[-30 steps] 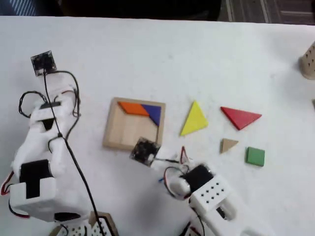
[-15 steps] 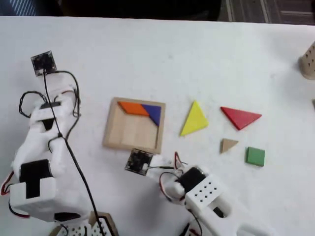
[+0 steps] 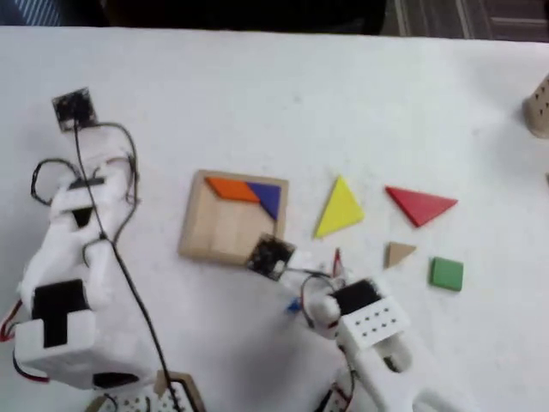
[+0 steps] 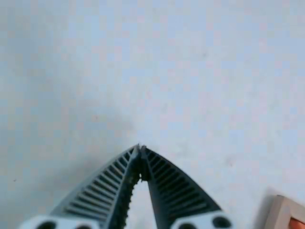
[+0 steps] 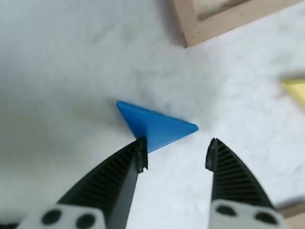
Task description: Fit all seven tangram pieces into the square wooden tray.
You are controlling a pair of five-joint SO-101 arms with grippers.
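Observation:
The square wooden tray [image 3: 225, 230] holds an orange piece [image 3: 232, 189] and a purple triangle [image 3: 268, 197] along its far side. On the table to its right lie a yellow triangle [image 3: 339, 209], a red triangle [image 3: 419, 205], a small tan triangle [image 3: 397, 252] and a green square [image 3: 446, 273]. A blue triangle [image 5: 155, 126] lies flat just off the tray's corner [image 5: 200, 24]. My right gripper [image 5: 176, 155] is open above it, with one fingertip [image 5: 141, 150] over the triangle's edge. My left gripper [image 4: 140, 151] is shut and holds nothing, over bare table left of the tray [image 4: 286, 214].
The left arm [image 3: 69, 257] stands at the table's left side and the right arm [image 3: 369, 324] comes up from the near edge. A pegged wooden block [image 3: 539, 107] sits at the far right. The table is covered in white cloth.
The right arm's wrist swung toward the near left, then back right, and now sits by the tray's near right corner. The left arm and the pieces stayed put.

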